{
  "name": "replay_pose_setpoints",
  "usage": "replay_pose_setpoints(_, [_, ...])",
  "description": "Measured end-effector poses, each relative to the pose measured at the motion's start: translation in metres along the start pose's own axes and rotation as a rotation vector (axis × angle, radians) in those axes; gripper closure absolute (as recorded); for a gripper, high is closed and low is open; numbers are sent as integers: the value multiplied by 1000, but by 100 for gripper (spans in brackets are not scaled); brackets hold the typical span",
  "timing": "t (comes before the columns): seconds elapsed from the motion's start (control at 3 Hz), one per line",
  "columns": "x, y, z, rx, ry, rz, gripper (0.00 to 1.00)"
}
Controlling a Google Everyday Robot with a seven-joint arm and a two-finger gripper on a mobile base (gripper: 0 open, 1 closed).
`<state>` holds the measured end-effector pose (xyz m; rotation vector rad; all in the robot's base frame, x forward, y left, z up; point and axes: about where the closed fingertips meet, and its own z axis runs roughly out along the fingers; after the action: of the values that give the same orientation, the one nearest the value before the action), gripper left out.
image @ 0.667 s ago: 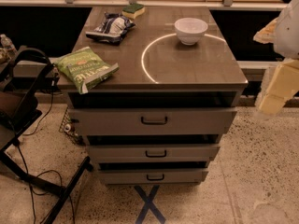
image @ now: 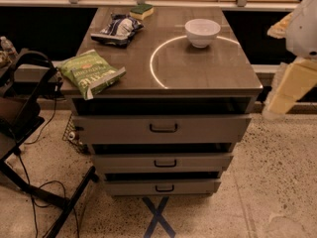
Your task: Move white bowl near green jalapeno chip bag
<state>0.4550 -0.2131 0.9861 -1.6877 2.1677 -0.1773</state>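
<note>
The white bowl (image: 202, 32) stands upright at the back right of the grey cabinet top (image: 208, 71), on a white circle line. The green jalapeno chip bag (image: 91, 73) lies flat at the front left corner and hangs a little over the edge. My gripper (image: 290, 86) shows as pale cream shapes at the right edge of the view, off the cabinet's right side. It is higher than the bowl and to its right and touches nothing.
A dark blue-and-white snack bag (image: 118, 29) lies at the back left, with a yellow sponge with a green top (image: 141, 11) behind it. Three drawers (image: 163, 128) sit below the top. A black stand with cables (image: 22, 108) is at the left.
</note>
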Motion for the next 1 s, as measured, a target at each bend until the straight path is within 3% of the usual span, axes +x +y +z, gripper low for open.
replay_pose_setpoints(0.33, [-20,-53,9,175,-18,-46,0])
replay_pose_setpoints(0.67, [-54,-124,21,357,-27,-110,0])
replay_pose_setpoints(1.0, [-71,-154,30,394,-6,-128,0])
